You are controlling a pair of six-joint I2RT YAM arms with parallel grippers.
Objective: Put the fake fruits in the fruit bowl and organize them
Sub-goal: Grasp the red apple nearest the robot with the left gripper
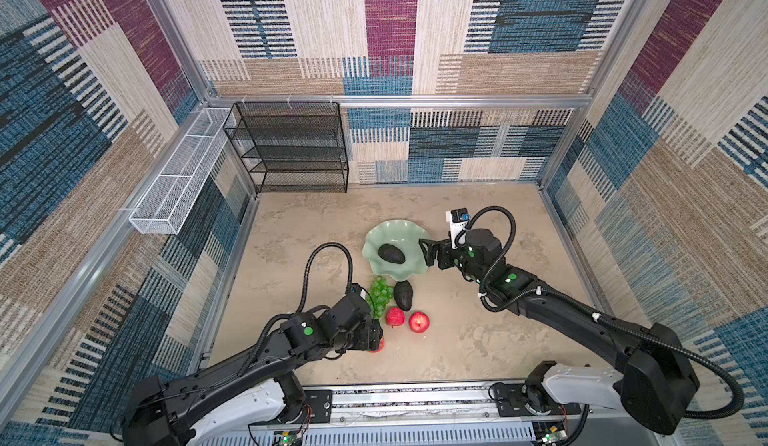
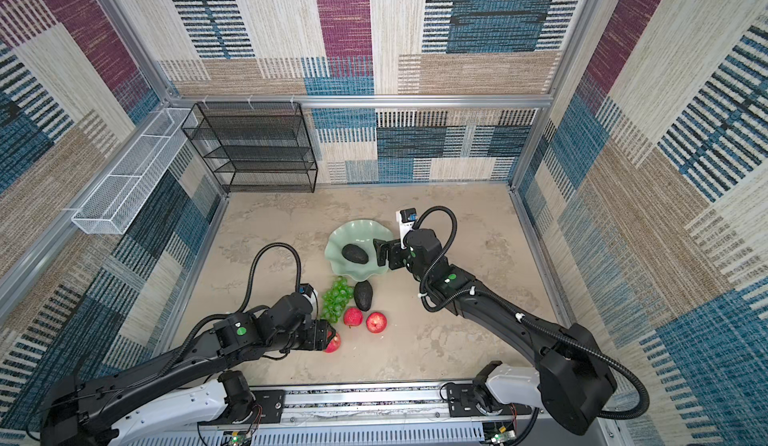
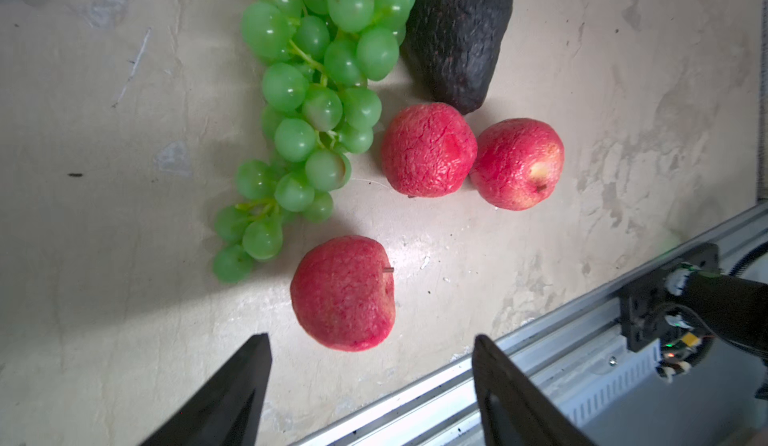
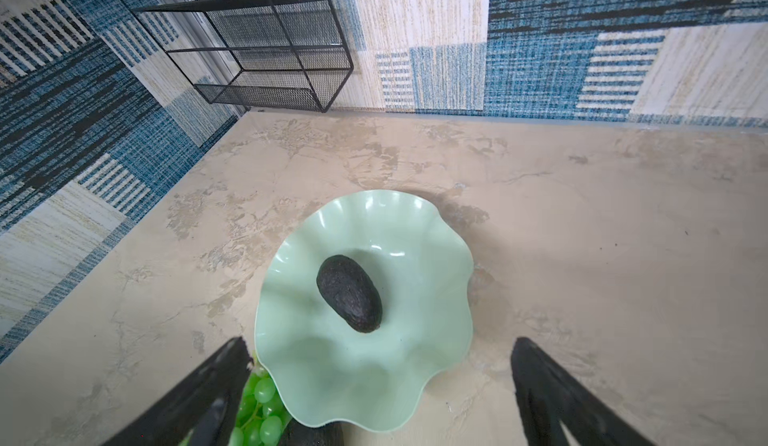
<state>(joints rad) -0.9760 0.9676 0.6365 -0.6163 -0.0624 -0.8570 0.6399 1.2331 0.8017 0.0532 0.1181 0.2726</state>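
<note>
Fruit bowl (image 1: 386, 231), mid-frame, held one avocado (image 1: 391, 254); our right gripper (image 1: 427, 253) gaped at its rim, left gripper (image 3: 370, 342) wide to take an apple (image 3: 343, 294).

In both top views an avocado (image 1: 391, 254) lies in the bowl (image 1: 376, 231) at mid-frame. Below it, grapes (image 1: 381, 294) sit left of a second avocado (image 1: 403, 295); lower, two apples (image 1: 395, 317), a third apple (image 2: 333, 343) lower left.
</note>
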